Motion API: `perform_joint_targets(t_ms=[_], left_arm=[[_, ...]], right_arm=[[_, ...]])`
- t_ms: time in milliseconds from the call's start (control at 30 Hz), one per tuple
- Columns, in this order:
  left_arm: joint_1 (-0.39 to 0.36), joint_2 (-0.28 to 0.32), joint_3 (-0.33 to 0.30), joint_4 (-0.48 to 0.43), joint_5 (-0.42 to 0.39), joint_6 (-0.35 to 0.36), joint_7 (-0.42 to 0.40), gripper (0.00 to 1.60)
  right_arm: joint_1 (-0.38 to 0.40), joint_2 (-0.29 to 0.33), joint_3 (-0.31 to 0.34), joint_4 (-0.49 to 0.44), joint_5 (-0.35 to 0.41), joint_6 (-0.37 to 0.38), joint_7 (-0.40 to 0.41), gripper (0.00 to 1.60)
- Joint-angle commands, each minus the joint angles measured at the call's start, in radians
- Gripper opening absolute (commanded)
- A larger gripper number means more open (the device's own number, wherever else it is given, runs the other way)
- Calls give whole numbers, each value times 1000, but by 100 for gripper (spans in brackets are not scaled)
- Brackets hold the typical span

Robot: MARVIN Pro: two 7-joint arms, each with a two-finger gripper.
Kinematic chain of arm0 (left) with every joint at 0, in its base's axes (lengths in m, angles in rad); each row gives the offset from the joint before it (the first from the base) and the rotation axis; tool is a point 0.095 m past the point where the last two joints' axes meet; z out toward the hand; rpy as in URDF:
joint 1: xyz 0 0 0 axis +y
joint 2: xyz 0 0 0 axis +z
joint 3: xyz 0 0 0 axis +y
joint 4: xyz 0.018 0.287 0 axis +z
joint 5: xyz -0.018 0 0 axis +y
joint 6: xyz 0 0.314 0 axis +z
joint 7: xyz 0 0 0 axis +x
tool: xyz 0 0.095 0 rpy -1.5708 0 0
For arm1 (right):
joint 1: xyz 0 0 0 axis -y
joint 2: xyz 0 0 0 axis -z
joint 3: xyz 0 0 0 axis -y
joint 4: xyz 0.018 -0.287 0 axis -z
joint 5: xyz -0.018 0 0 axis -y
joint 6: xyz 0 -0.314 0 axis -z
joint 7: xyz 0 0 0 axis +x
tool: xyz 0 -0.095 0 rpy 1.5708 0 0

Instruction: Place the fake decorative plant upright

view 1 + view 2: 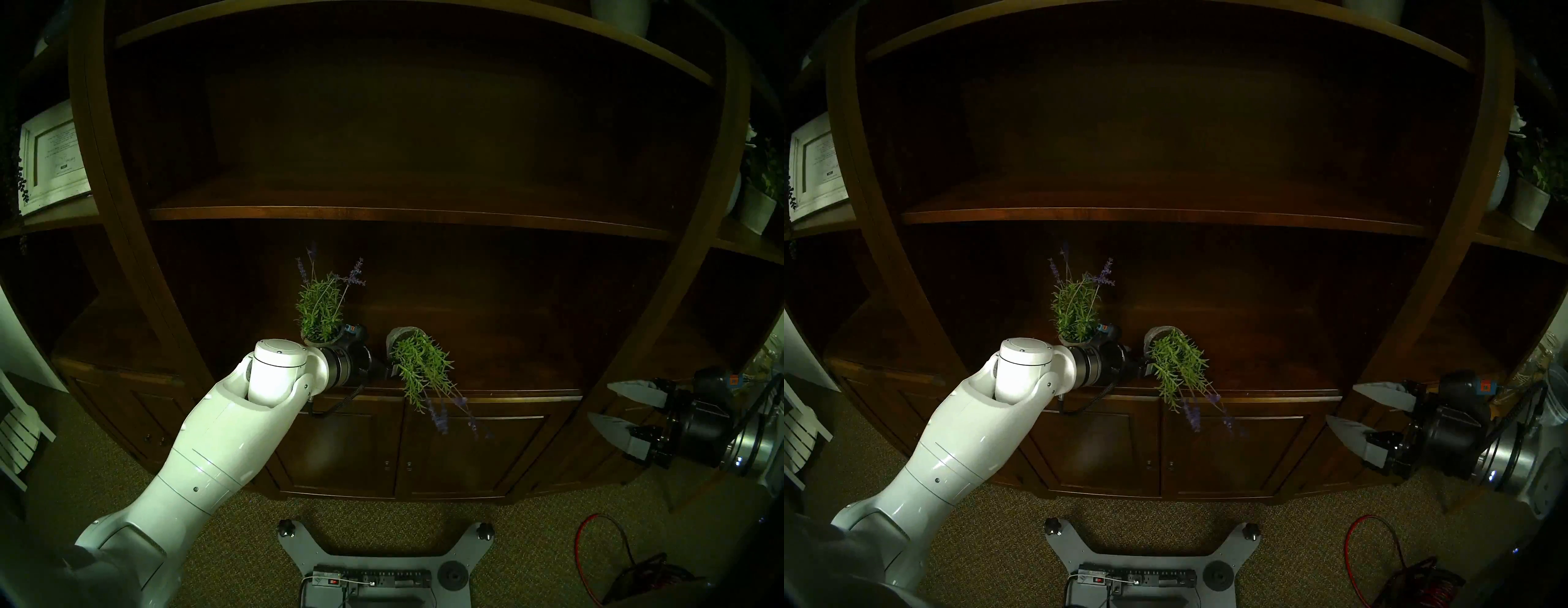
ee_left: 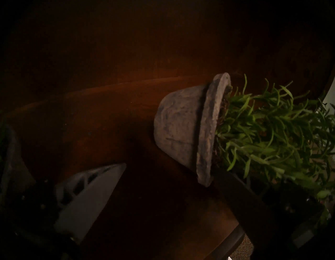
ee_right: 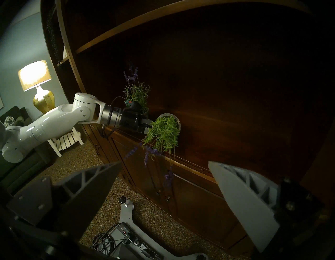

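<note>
While you're lining up: tipped plant [image 1: 418, 365] lies sideways on the cabinet ledge [image 1: 509, 392], leaves over the edge
Left hand [image 2: 168, 174]: spread wide beside its pot, gripping nothing
Right hand [image 1: 611, 403]: spread, well apart
Upright plant [image 1: 320, 303]: behind your left wrist

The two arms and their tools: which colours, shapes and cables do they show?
The left arm has glossy white rounded shells, a silver wrist ring and a black tool body with a small orange and blue tag; a black cable loops under its wrist. The right arm shows a silver ring, a black body and cables. Each tool, left tool and right tool, has two pale grey, pointed, ribbed fingers.
</note>
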Motion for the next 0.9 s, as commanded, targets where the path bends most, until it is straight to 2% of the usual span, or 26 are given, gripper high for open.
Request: perform_joint_targets(t_ms=[0,467,667,867], left_arm=[[-119,-60,23,6,18,4,-39,160],[-202,-128,74,91,37,23,-59,160],[-211,-140,73,116,38,25,-58,160],[-206,-138,62,103,42,43,-39,160]], right_arm=[[3,0,3,-2,-2,-3,2,160],[3,0,3,-2,-3,-4,2,160],[3,0,3,-2,-3,-4,2,160],[3,0,3,-2,-3,-4,2,160]])
